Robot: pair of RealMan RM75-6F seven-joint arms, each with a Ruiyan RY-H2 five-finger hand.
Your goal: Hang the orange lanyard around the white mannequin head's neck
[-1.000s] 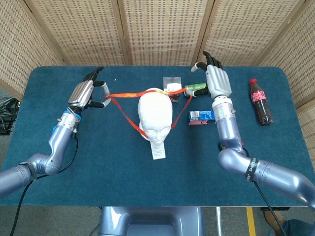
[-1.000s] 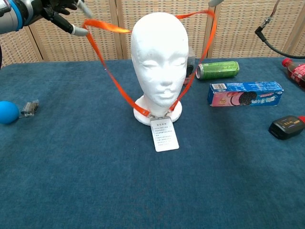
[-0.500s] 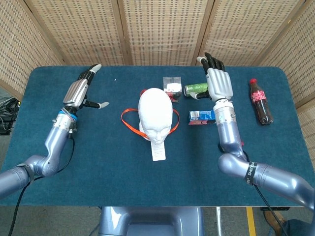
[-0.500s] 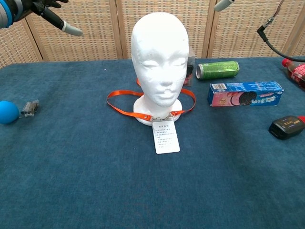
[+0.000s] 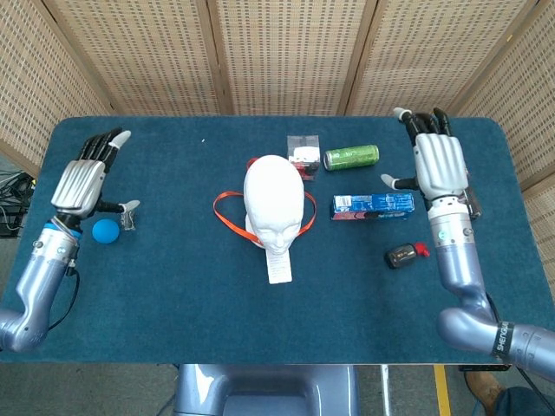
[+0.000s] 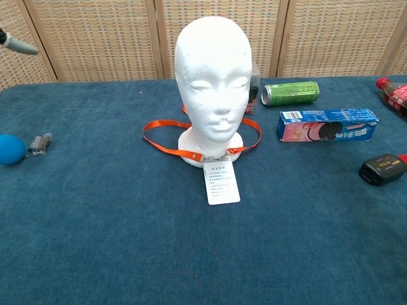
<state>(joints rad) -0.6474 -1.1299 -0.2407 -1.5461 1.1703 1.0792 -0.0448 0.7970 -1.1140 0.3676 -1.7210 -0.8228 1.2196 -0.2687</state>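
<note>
Midway across the worktop (image 5: 173,286) stands the white mannequin head (image 5: 273,192), and the orange lanyard (image 6: 166,146) lies looped around the base of its neck, its slack ribbon spread on the blue cloth to either side. Its white card (image 6: 220,183) lies flat in front of the base, towards the near edge.

Both hands hold nothing, fingers spread apart. The left hand (image 5: 82,178) hovers near the left edge, above a blue ball (image 5: 105,230); the right hand (image 5: 439,165) hovers near the right edge, beyond a blue biscuit box (image 5: 373,204) and a small black object (image 5: 401,256). A green can (image 5: 351,157) lies towards the far edge, and a cola bottle's cap shows at the right edge of the chest view.

By the look of it the loop is on and the task is done or nearly so. The ribbon seems light, soft and limp, so it would sag and fold if lifted; pinching the strap at two points either side of the neck would keep the loop open. The head looks light and may tip if the strap snags it.
</note>
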